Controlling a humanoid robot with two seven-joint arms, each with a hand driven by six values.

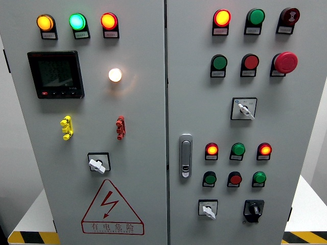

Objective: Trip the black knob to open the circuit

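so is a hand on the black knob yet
No, the black knob at the panel's lower right stands alone, with no robot hand anywhere in view.

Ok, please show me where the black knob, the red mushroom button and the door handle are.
black knob (253, 209): head view, on its centre grip.
red mushroom button (286, 62): head view, on its cap.
door handle (185, 155): head view, on its metal plate.

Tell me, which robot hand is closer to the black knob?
Neither can be judged: no hand or arm shows in the head view. The black knob sits untouched at the lower right of the right door, beside a white switch.
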